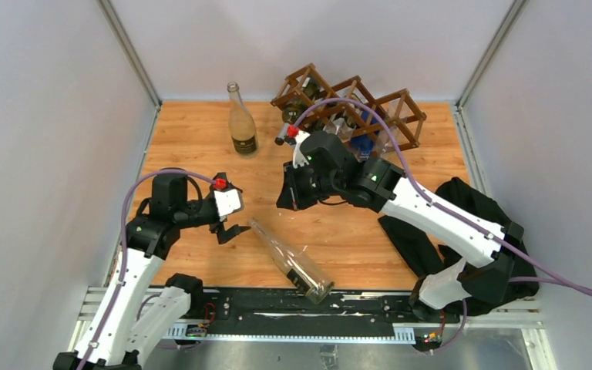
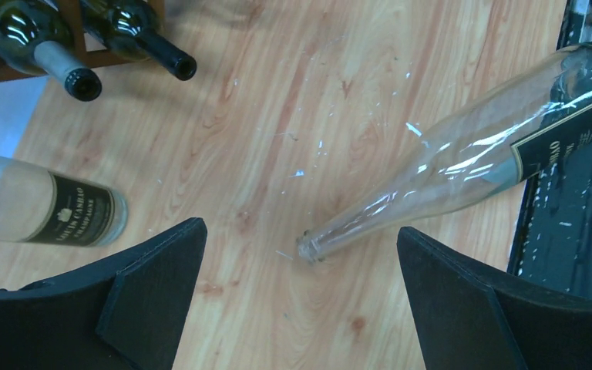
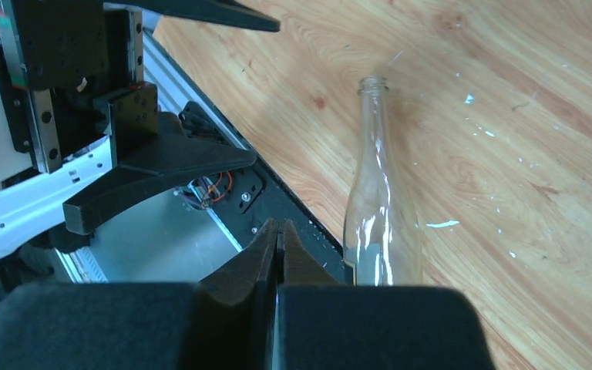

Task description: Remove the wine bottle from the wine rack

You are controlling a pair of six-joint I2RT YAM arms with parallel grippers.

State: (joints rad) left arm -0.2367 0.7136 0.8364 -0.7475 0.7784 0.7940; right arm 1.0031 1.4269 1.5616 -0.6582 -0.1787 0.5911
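The dark brown wine rack [image 1: 351, 104] stands at the back of the table. Two dark green bottles [image 2: 38, 35] lie in it with their necks pointing out, and its wood shows in the left wrist view [image 2: 0, 73]. A clear wine bottle [image 1: 289, 258] lies on its side on the table near the front. My left gripper [image 1: 241, 209] is open and empty, and in the left wrist view [image 2: 301, 229] the clear bottle's mouth [image 2: 309, 250] lies between its fingers, below them. My right gripper [image 1: 287, 202] is shut and empty, hovering over the table past that bottle's neck [image 3: 375, 146].
A pale bottle [image 1: 240, 123] with a dark label stands upright left of the rack. A black cloth [image 1: 412, 239] lies at the right under my right arm. A black rail [image 1: 277, 304] runs along the front edge. Grey walls enclose the table.
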